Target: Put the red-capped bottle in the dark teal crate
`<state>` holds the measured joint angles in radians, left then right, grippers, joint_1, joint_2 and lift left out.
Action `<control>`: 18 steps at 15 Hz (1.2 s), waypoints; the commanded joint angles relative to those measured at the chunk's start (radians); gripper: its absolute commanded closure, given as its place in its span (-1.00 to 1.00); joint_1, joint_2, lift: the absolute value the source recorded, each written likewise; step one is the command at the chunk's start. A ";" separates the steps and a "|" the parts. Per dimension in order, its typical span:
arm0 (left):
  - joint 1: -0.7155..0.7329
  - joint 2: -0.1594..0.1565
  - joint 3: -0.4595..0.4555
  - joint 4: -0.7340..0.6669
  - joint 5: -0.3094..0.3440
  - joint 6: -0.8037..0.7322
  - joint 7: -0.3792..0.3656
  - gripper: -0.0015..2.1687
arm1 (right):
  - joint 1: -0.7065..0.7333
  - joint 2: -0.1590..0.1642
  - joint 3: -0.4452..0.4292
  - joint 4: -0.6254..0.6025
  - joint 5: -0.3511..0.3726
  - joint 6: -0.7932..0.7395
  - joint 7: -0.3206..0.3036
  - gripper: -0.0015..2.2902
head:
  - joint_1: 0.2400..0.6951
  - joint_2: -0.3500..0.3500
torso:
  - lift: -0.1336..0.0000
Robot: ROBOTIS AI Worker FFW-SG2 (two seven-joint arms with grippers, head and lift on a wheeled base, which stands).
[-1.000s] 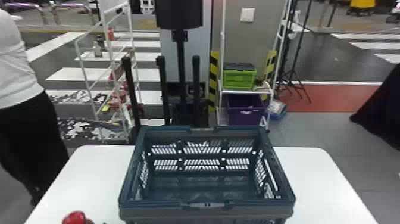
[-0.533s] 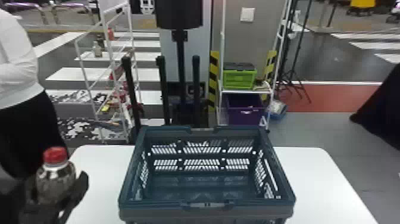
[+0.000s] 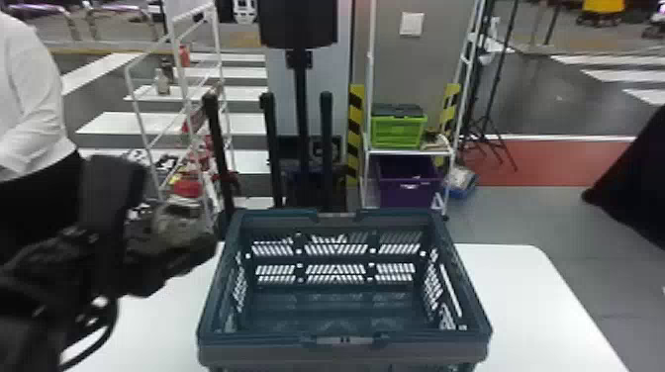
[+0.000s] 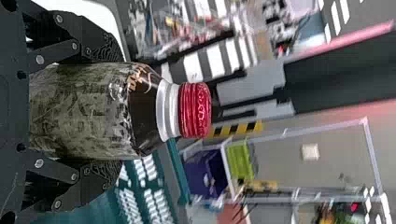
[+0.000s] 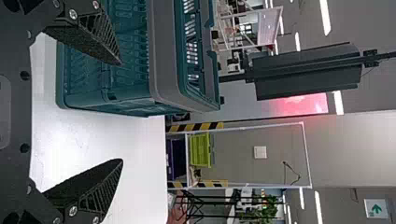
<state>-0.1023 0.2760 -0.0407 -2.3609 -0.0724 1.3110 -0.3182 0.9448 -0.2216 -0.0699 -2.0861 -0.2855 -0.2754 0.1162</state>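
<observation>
L gripper (image 3: 190, 232) is up above counter (image 3: 524, 297) level, approx 10 o'clock of the crate (image 3: 257, 353) in head view, nr its rim. Its jaws are clamped on the bottle (image 4: 84, 112), one on each side of the body. Per L wrist view, the body sits deep btwn them, base end toward the palm; neck & red cap (image 4: 195, 110) stick out past the tips, cap end facing away from the palm. So bottle = in the L jaws, outside the crate, off the counter.

Crate stands on the counter, open side up, at 6 o'clock in head view.

R gripper (image 5: 121, 112): jaws wide apart, w/ white counter top visible btwn them. Crate is ahead of it, approx 11 o'clock, in R wrist view.

Background, approx 1 o'clock in head view: rack (image 3: 410, 152) w/ green bin (image 3: 398, 131) on its shelf & purple bin (image 3: 408, 183) underneath.
</observation>
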 commanded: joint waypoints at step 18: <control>-0.718 -0.230 -0.703 1.537 -0.345 -0.674 -0.610 0.81 | 0.017 0.016 -0.001 0.021 0.002 -0.023 0.000 -0.87 | 0.14 0.00 | 1.00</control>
<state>-0.8131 0.0607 -0.7275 -0.8791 -0.3969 0.6939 -0.9265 0.9618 -0.2058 -0.0706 -2.0658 -0.2839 -0.2940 0.1165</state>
